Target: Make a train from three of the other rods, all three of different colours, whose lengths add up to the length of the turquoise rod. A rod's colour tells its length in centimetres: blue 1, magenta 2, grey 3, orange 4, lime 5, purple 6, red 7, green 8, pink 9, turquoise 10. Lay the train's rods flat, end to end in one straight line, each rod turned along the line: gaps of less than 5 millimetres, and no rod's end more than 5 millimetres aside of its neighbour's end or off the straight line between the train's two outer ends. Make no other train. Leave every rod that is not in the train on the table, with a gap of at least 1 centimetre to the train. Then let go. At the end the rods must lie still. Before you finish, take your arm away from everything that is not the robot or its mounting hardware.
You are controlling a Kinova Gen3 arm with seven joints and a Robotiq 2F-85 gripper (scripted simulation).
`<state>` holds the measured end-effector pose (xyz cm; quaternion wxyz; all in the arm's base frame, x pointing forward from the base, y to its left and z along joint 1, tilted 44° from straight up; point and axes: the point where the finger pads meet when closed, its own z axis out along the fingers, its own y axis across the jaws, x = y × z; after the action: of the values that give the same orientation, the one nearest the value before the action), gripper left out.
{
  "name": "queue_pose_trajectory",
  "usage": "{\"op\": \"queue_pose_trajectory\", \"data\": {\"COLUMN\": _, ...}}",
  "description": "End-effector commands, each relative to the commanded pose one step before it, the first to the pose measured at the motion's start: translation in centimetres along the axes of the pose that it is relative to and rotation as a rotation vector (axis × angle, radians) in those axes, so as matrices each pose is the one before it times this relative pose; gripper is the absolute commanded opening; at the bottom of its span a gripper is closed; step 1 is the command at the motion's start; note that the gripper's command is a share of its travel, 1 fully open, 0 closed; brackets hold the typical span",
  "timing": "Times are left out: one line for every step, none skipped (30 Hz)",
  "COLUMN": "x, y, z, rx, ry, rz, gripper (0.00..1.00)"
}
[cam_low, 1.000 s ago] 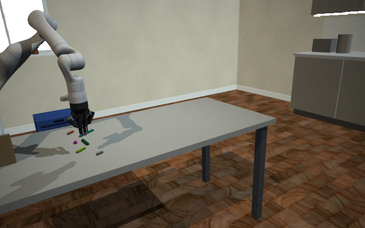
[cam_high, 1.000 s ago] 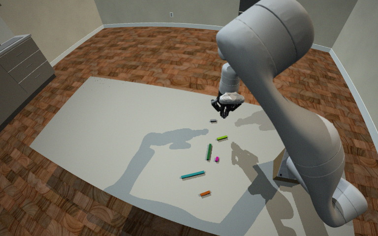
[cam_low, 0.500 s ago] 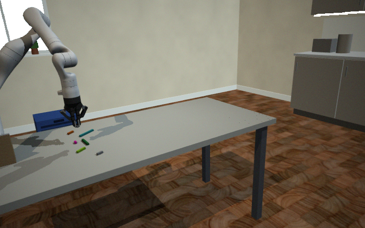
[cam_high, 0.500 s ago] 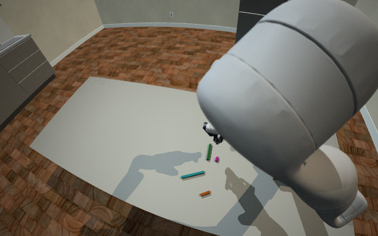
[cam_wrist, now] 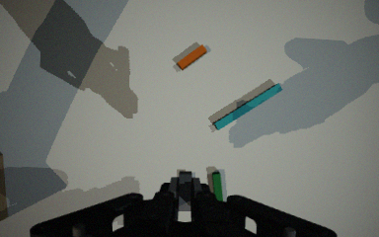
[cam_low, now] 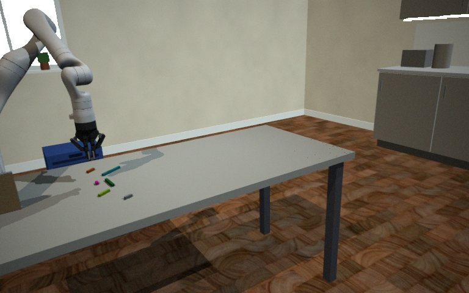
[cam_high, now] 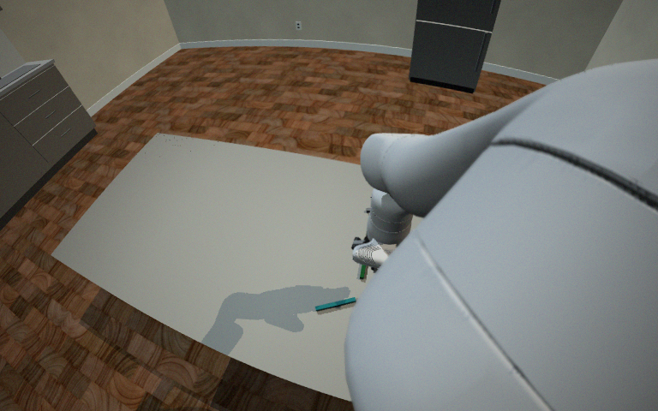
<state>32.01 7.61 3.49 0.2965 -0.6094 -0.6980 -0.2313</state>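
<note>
My gripper [cam_low: 90, 157] hangs over the table's left part, high up and in front of the orange rod [cam_low: 90, 170]. Its fingers are empty. The turquoise rod [cam_low: 110, 170] lies flat to the right of the orange one. In front of them lie the magenta rod [cam_low: 96, 182], the green rod [cam_low: 109, 182], the lime rod [cam_low: 103, 192] and the grey rod [cam_low: 128, 196], all apart from one another. The wrist view shows the orange rod [cam_wrist: 191, 57], the turquoise rod [cam_wrist: 248, 107] and one end of the green rod [cam_wrist: 216, 186].
A blue box [cam_low: 71, 155] stands behind the gripper at the table's back edge. A brown box [cam_low: 7, 193] stands at the far left. In the top view my arm [cam_high: 509, 242] hides the right part of the table; only the turquoise rod [cam_high: 335, 304] and the green rod [cam_high: 362, 271] show.
</note>
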Motion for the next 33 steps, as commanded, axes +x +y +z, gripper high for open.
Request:
{"op": "queue_pose_trajectory", "data": {"x": 0.161, "y": 0.122, "z": -0.177, "rx": -0.00318, "ry": -0.00429, "rz": -0.00588, "gripper": 0.05}}
{"op": "queue_pose_trajectory", "data": {"x": 0.000, "y": 0.000, "z": 0.000, "rx": 0.00000, "ry": 0.00000, "rz": 0.00000, "gripper": 0.05}}
{"op": "queue_pose_trajectory", "data": {"x": 0.000, "y": 0.000, "z": 0.000, "rx": 0.00000, "ry": 0.00000, "rz": 0.00000, "gripper": 0.05}}
{"op": "queue_pose_trajectory", "data": {"x": 0.000, "y": 0.000, "z": 0.000, "rx": 0.00000, "ry": 0.00000, "rz": 0.00000, "gripper": 0.05}}
{"op": "queue_pose_trajectory", "data": {"x": 0.000, "y": 0.000, "z": 0.000, "rx": 0.00000, "ry": 0.00000, "rz": 0.00000, "gripper": 0.05}}
{"op": "queue_pose_trajectory", "data": {"x": 0.000, "y": 0.000, "z": 0.000, "rx": 0.00000, "ry": 0.00000, "rz": 0.00000, "gripper": 0.05}}
{"op": "queue_pose_trajectory", "data": {"x": 0.000, "y": 0.000, "z": 0.000, "rx": 0.00000, "ry": 0.00000, "rz": 0.00000, "gripper": 0.05}}
{"op": "queue_pose_trajectory", "data": {"x": 0.000, "y": 0.000, "z": 0.000, "rx": 0.00000, "ry": 0.00000, "rz": 0.00000, "gripper": 0.05}}
{"op": "queue_pose_trajectory", "data": {"x": 0.000, "y": 0.000, "z": 0.000, "rx": 0.00000, "ry": 0.00000, "rz": 0.00000, "gripper": 0.05}}
{"op": "queue_pose_trajectory", "data": {"x": 0.000, "y": 0.000, "z": 0.000, "rx": 0.00000, "ry": 0.00000, "rz": 0.00000, "gripper": 0.05}}
{"op": "queue_pose_trajectory", "data": {"x": 0.000, "y": 0.000, "z": 0.000, "rx": 0.00000, "ry": 0.00000, "rz": 0.00000, "gripper": 0.05}}
{"op": "queue_pose_trajectory", "data": {"x": 0.000, "y": 0.000, "z": 0.002, "rx": 0.00000, "ry": 0.00000, "rz": 0.00000, "gripper": 0.05}}
{"op": "queue_pose_trajectory", "data": {"x": 0.000, "y": 0.000, "z": 0.012, "rx": 0.00000, "ry": 0.00000, "rz": 0.00000, "gripper": 0.05}}
{"op": "queue_pose_trajectory", "data": {"x": 0.000, "y": 0.000, "z": 0.031, "rx": 0.00000, "ry": -0.00001, "rz": 0.00000, "gripper": 0.05}}
{"op": "queue_pose_trajectory", "data": {"x": 0.000, "y": 0.000, "z": 0.058, "rx": 0.00000, "ry": -0.00001, "rz": 0.00001, "gripper": 0.05}}
{"op": "queue_pose_trajectory", "data": {"x": 0.000, "y": 0.000, "z": 0.089, "rx": 0.00000, "ry": -0.00001, "rz": 0.00001, "gripper": 0.05}}
{"op": "queue_pose_trajectory", "data": {"x": 0.000, "y": 0.000, "z": 0.125, "rx": 0.00000, "ry": -0.00001, "rz": 0.00001, "gripper": 0.05}}
{"op": "queue_pose_trajectory", "data": {"x": 0.001, "y": -0.001, "z": 0.162, "rx": 0.00001, "ry": -0.00001, "rz": 0.00000, "gripper": 0.05}}
{"op": "queue_pose_trajectory", "data": {"x": 0.000, "y": 0.000, "z": 0.000, "rx": 0.00000, "ry": 0.00000, "rz": 0.00000, "gripper": 0.05}}
{"op": "queue_pose_trajectory", "data": {"x": 0.000, "y": 0.000, "z": 0.000, "rx": 0.00000, "ry": 0.00000, "rz": 0.00000, "gripper": 0.05}}
{"op": "queue_pose_trajectory", "data": {"x": -0.001, "y": 0.001, "z": 0.202, "rx": 0.00000, "ry": -0.00001, "rz": 0.00001, "gripper": 0.05}}
{"op": "queue_pose_trajectory", "data": {"x": 0.000, "y": 0.000, "z": 0.241, "rx": 0.00000, "ry": 0.00001, "rz": 0.00000, "gripper": 0.05}}
{"op": "queue_pose_trajectory", "data": {"x": 0.000, "y": 0.001, "z": 0.280, "rx": 0.00000, "ry": -0.00001, "rz": 0.00000, "gripper": 0.05}}
{"op": "queue_pose_trajectory", "data": {"x": 0.000, "y": 0.000, "z": 0.316, "rx": 0.00000, "ry": 0.00001, "rz": -0.00001, "gripper": 0.05}}
{"op": "queue_pose_trajectory", "data": {"x": 0.000, "y": 0.001, "z": 0.349, "rx": 0.00000, "ry": 0.00000, "rz": 0.00000, "gripper": 0.05}}
{"op": "queue_pose_trajectory", "data": {"x": 0.000, "y": 0.001, "z": 0.379, "rx": 0.00000, "ry": 0.00000, "rz": 0.00000, "gripper": 0.05}}
{"op": "queue_pose_trajectory", "data": {"x": 0.000, "y": 0.000, "z": 0.405, "rx": 0.00000, "ry": 0.00000, "rz": 0.00000, "gripper": 0.05}}
{"op": "queue_pose_trajectory", "data": {"x": 0.000, "y": 0.000, "z": 0.425, "rx": 0.00000, "ry": 0.00000, "rz": 0.00000, "gripper": 0.05}}
{"op": "queue_pose_trajectory", "data": {"x": 0.000, "y": 0.000, "z": 0.441, "rx": 0.00000, "ry": 0.00000, "rz": 0.00000, "gripper": 0.05}}
{"op": "queue_pose_trajectory", "data": {"x": 0.000, "y": 0.000, "z": 0.452, "rx": 0.00000, "ry": 0.00000, "rz": 0.00000, "gripper": 0.05}}
{"op": "queue_pose_trajectory", "data": {"x": 0.000, "y": 0.000, "z": 0.457, "rx": 0.00000, "ry": 0.00000, "rz": 0.00000, "gripper": 0.05}}
{"op": "queue_pose_trajectory", "data": {"x": 0.000, "y": 0.000, "z": 0.456, "rx": 0.00000, "ry": 0.00000, "rz": 0.00000, "gripper": 0.05}}
{"op": "queue_pose_trajectory", "data": {"x": 0.000, "y": 0.001, "z": 0.450, "rx": 0.00000, "ry": 0.00000, "rz": 0.00000, "gripper": 0.05}}
